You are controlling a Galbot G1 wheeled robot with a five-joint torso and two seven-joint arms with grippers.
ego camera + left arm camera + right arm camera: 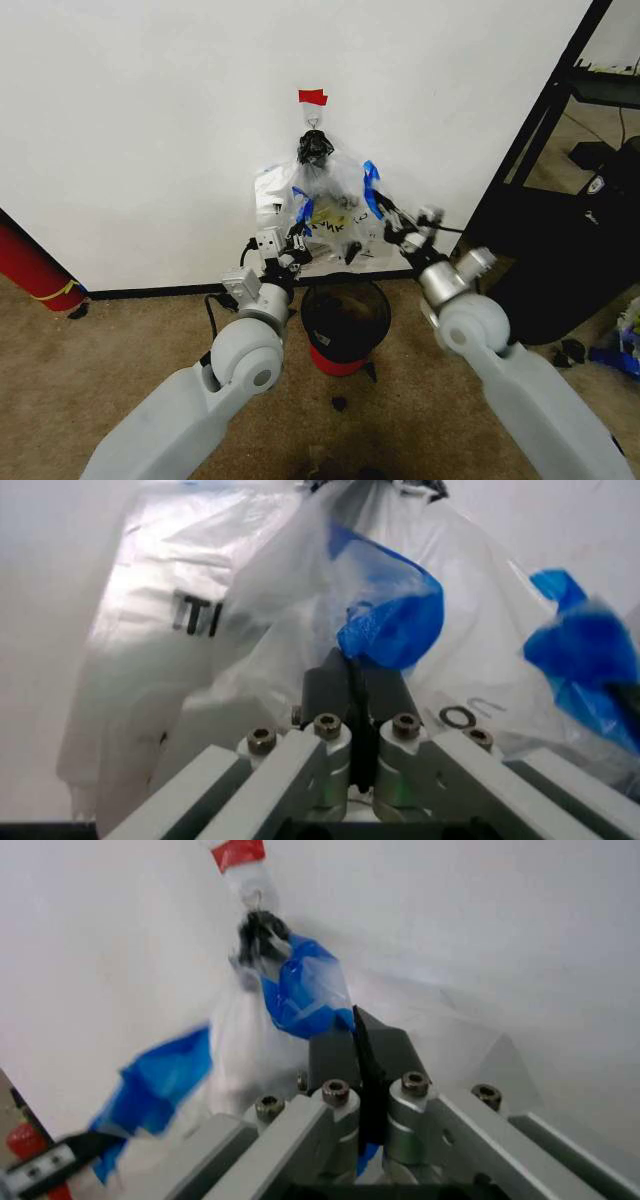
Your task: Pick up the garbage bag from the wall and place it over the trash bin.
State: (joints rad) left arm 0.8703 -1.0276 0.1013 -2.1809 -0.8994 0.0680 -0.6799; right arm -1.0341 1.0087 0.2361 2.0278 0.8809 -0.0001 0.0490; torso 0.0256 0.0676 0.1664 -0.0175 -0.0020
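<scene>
Both grippers, left gripper (352,679) and right gripper (357,1039), pinch the blue patches of the garbage bag (335,215); the head view shows the trash bin (345,318) below.

The garbage bag (335,215), thin translucent white plastic with black print, a yellow patch and blue patches (371,186) near its handles, is seen at the centre of the head view, hung flat against the wall (150,120). The wall is plain white with a black baseboard and red tape (312,97) above the bag. Just below, centre frame, the trash bin (345,320) stands upright on the floor: black mesh, red base.
</scene>
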